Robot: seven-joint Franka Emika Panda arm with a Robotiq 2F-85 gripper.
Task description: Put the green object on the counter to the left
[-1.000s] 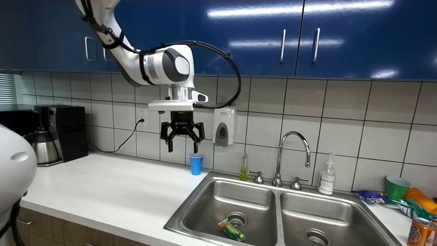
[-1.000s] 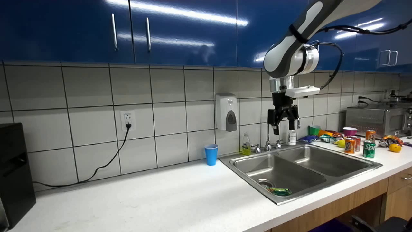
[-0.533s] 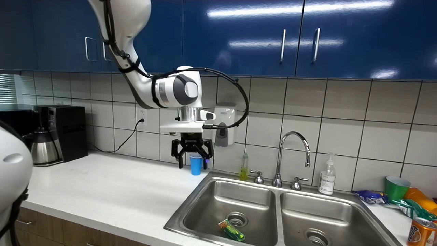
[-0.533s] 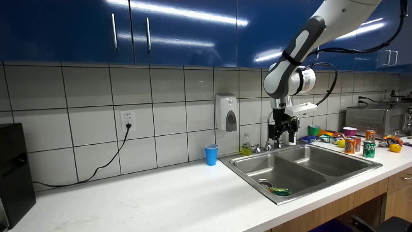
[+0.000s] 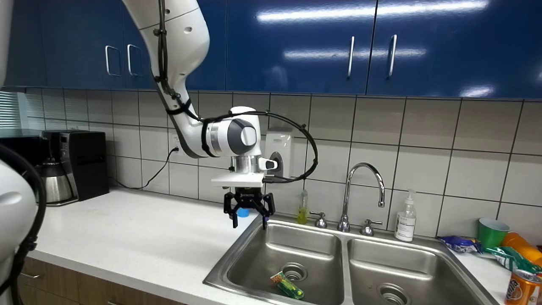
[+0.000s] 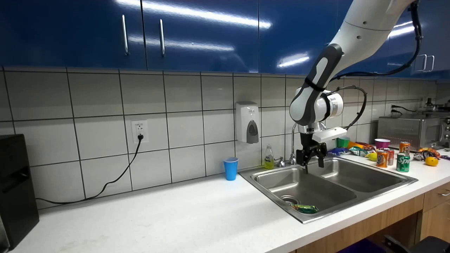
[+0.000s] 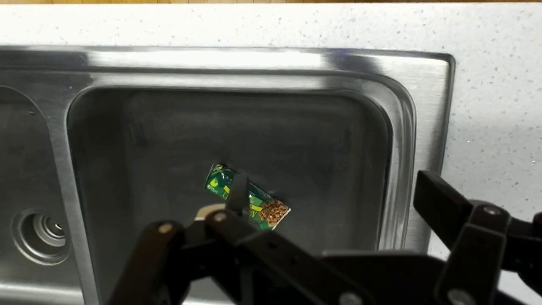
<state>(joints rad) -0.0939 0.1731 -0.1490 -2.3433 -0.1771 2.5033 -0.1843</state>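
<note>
One small green packet [image 5: 288, 286], yellow-printed and with a brown patch at one end, lies in a stainless steel sink [image 5: 239, 250] — in the basin [image 5: 258, 267] nearer the blue cup [image 6: 230, 169], close to the drain [image 5: 294, 271]. Well clear of it, higher up, hang the jaws, released and spread wide, pointing down; in the wrist view one of them crosses in front of the packet. The cup stands upright on the off-white bench [image 5: 139, 241], just beside the sink — in an exterior view the jaws hide most of it. Behind the basins stand a faucet [image 5: 347, 197], a bottle of yellowish liquid [image 6: 269, 162] and a white-labelled pump bottle [image 5: 406, 223]. Past the other basin [image 5: 402, 258], a green cup [image 5: 493, 233], an orange can [image 5: 524, 289] and a green can [image 6: 403, 163] are on the bench.
</note>
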